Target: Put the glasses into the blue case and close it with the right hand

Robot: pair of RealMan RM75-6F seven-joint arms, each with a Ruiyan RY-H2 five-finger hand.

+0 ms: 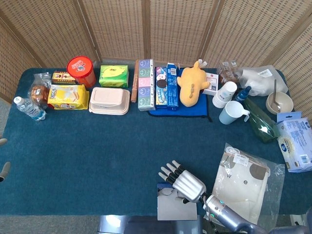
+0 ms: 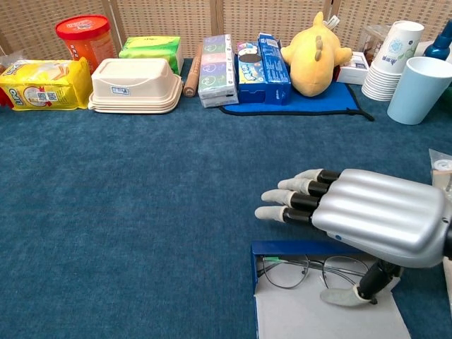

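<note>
The glasses (image 2: 314, 271) are lying inside the open blue case (image 2: 318, 300) at the near edge of the blue table (image 2: 141, 212), lenses side by side against the case's far wall. The right hand (image 2: 360, 219) is hovering just above them, fingers stretched out and slightly apart, holding nothing, its thumb hanging down beside the right lens. Only fingertips of the left hand (image 1: 3, 165) are showing at the table's left edge, and I cannot tell how they are set.

Glossy metal robot hand (image 2: 367, 215) (matt tablecloth (image 2: 141, 212))
</note>
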